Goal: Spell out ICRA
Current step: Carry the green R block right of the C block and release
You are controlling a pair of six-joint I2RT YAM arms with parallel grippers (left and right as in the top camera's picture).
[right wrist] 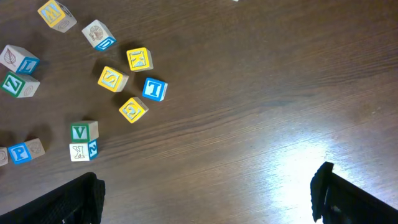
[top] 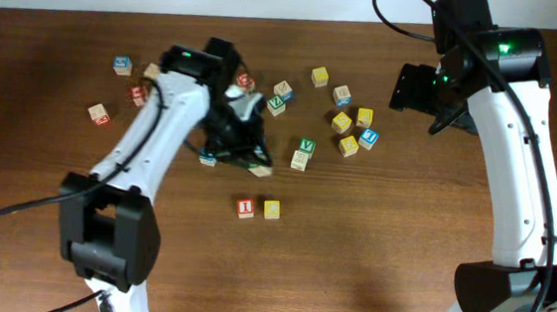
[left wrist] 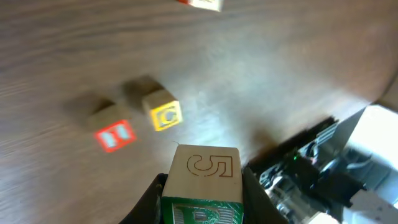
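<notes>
My left gripper (top: 249,156) is shut on a wooden block (left wrist: 205,177) that shows a green letter face and a carved 5 on its top. It holds the block above the table, just beyond a red I block (top: 245,208) and a yellow C block (top: 271,209), which stand side by side. The I block (left wrist: 114,135) and the C block (left wrist: 165,116) also show in the left wrist view. My right gripper (right wrist: 208,193) is open and empty, high over the far right of the table (top: 433,93).
Several loose letter blocks lie in a cluster at the back centre (top: 351,122), with a green V block (top: 306,145) closer in. More blocks lie at the back left (top: 121,64) (top: 99,114). The table's far edge runs along the top.
</notes>
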